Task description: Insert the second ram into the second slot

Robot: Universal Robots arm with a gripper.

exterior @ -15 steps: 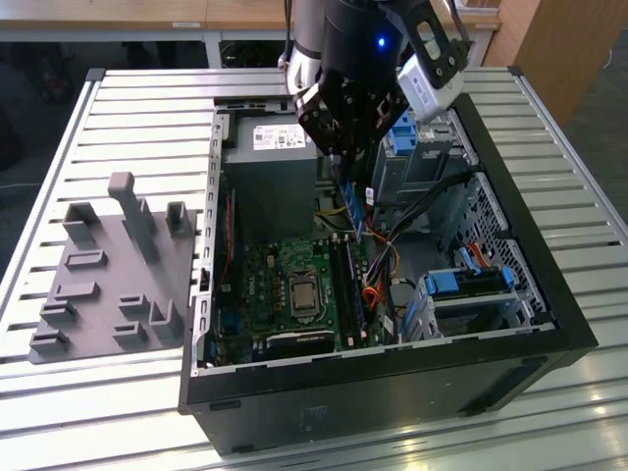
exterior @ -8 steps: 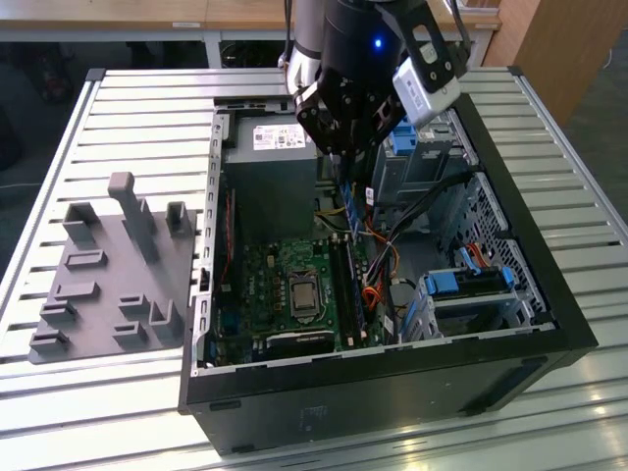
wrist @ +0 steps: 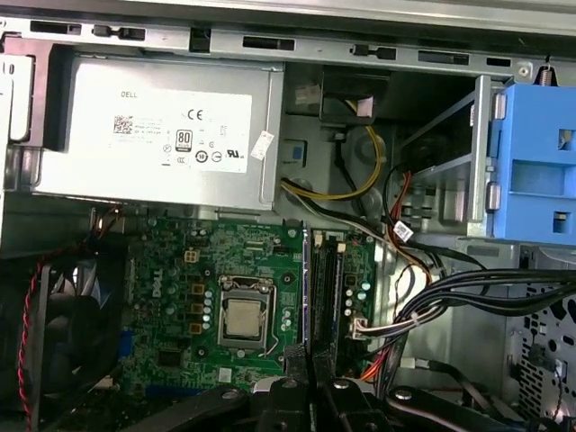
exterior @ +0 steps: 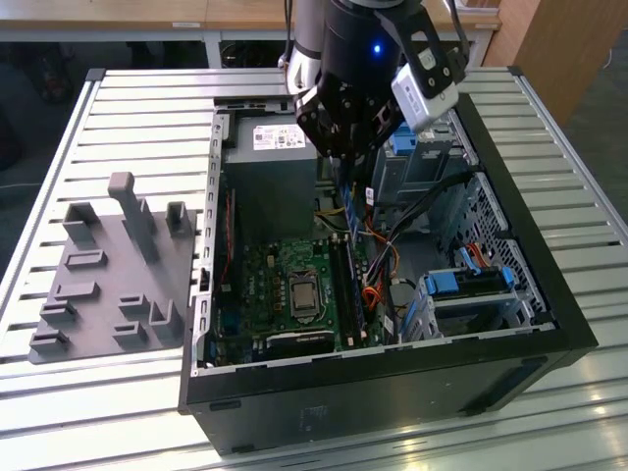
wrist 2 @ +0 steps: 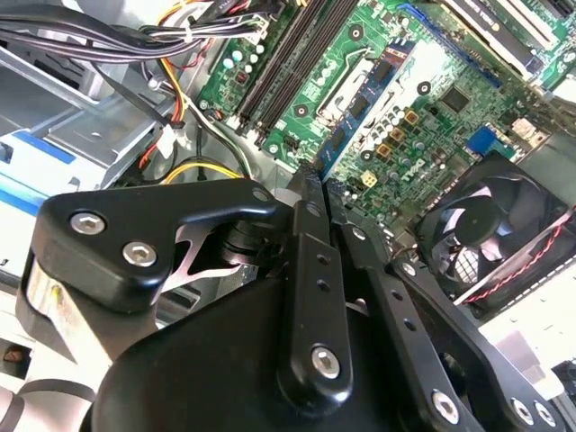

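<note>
My gripper [exterior: 345,179] hangs over the open computer case [exterior: 392,368], above the motherboard's back half. It is shut on the second ram [exterior: 349,211], a thin blue stick held on edge that points down toward the board. In the first wrist view the ram [wrist: 306,297] shows edge-on as a thin dark line running out from the gripper [wrist: 310,389], just beside the long black memory slots [wrist: 328,279]. In the second wrist view the gripper [wrist 2: 315,193] grips the stick's blue edge [wrist 2: 364,112], and the slots [wrist 2: 290,63] lie a little to one side. The stick is still above the slots [exterior: 343,285].
A grey power supply [exterior: 270,147] sits to the left of the gripper. The processor socket [exterior: 299,292] is next to the slots. Cable bundles [exterior: 383,250] and blue drive-bay tabs [exterior: 461,285] crowd the exterior view's right. A fan [wrist 2: 490,225] sits at the board's edge. A grey fixture tray [exterior: 108,275] lies outside the case.
</note>
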